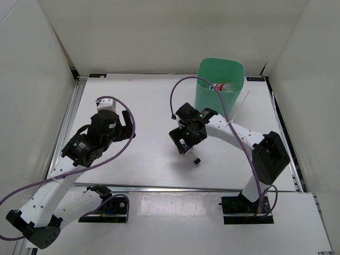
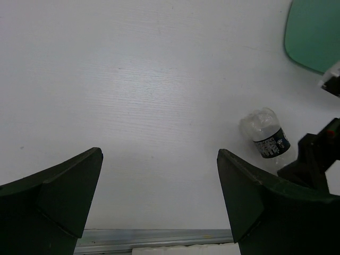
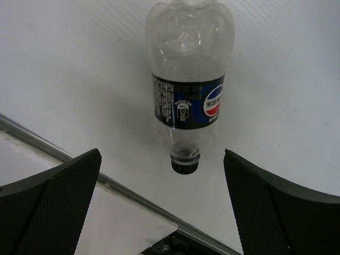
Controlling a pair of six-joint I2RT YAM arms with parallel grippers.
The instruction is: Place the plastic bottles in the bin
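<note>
Left pincer (image 2: 159,154): spread wide and empty, over bare table (image 1: 143,95) at the left of the top view.
Right pincer (image 3: 162,156): spread wide (nothing pinched), hanging over the dark-labelled bottle near the centre of the top view.
Dark-labelled bottle (image 3: 188,90): clear, dented at its base, with a black cap. It lies on its side on the table, cap toward the lower edge of the right wrist view, and touches neither finger.
Same bottle, left wrist view: lower right of the frame, just beside the right arm's dark parts.
Bin (image 1: 204,98): mint green, upright on the table at the upper right of the top view.
Red-labelled bottle (image 1: 223,87): lying inside the bin (only partly visible).
</note>
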